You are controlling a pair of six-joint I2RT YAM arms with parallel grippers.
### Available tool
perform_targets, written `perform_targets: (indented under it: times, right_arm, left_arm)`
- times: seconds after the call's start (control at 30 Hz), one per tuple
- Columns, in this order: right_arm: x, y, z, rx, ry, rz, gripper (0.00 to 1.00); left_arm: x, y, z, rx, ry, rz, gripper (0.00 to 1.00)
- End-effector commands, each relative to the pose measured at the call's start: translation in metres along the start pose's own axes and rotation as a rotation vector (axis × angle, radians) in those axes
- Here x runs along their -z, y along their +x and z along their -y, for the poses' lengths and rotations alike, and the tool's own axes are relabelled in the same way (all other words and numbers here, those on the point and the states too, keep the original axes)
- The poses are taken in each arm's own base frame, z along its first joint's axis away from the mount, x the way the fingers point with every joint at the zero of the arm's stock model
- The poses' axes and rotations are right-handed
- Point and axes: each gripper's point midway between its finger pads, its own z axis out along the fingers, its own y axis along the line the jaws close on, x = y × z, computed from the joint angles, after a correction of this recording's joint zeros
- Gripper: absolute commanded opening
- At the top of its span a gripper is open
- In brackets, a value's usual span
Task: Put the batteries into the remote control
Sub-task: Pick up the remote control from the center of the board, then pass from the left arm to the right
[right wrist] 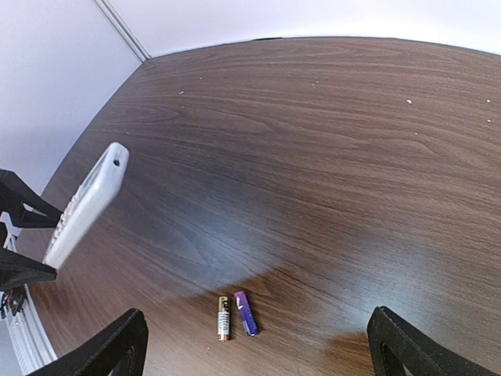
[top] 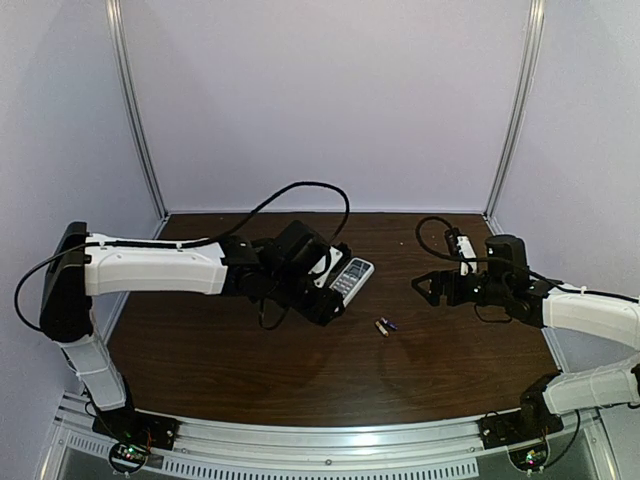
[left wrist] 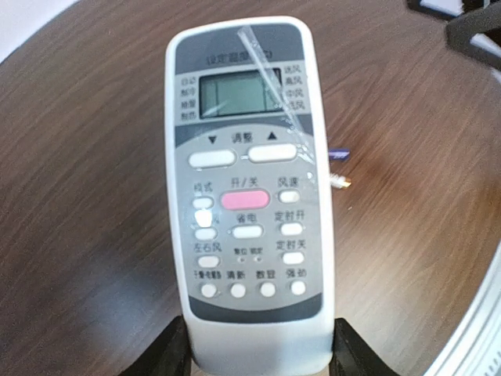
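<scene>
I see the remote (top: 351, 278) up off the table (top: 250, 370), just right of centre. The 2 batteries (top: 385, 326) lie side by side on the table, right of the remote and nearer the arm bases.

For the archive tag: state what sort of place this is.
Probably a robotics lab test booth: left arm and right arm bolted to a metal rail at the edge of a dark wooden table, plain pale walls, metal corner posts.

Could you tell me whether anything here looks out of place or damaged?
One oddity: a clear strip, tape or peeling film, runs diagonally across the screen of the remote control, which the left gripper holds by its bottom end. The batteries lie neatly side by side on the table.
</scene>
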Motion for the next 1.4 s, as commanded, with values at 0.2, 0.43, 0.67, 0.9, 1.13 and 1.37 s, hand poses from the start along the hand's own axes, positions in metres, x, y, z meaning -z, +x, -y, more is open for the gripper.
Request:
perform_targets:
  times: [0.2,0.43,0.67,0.9,1.13,1.37]
  right_arm:
    - [0.053,-0.064,-0.097,0.165,-0.471,0.228,1.0]
    - [0.091,-0.068,-0.143,0.293,-0.658,0.273,1.0]
    - [0.109,-0.067,-0.19,0.368,-0.808,0.221,0.99]
    - [0.129,-0.064,-0.235,0.513,-0.88,0.134,0.95]
    - [0.133,-0.054,-0.253,0.55,-0.941,0.073,0.9]
    - [0.141,-0.04,-0.279,0.634,-0.995,0.011,0.76]
  left_arm:
    - [0.105,-0.045,0.065,-0.182,0.562,0.307,0.2]
    - [0.164,-0.034,0.083,-0.232,0.874,0.321,0.21]
    - [0.206,-0.019,0.103,-0.266,1.144,0.34,0.2]
    - [0.213,-0.011,0.112,-0.283,1.268,0.291,0.18]
    - [0.22,-0.006,0.117,-0.295,1.367,0.257,0.17]
    - [0.225,0.0,0.12,-0.29,1.438,0.218,0.17]
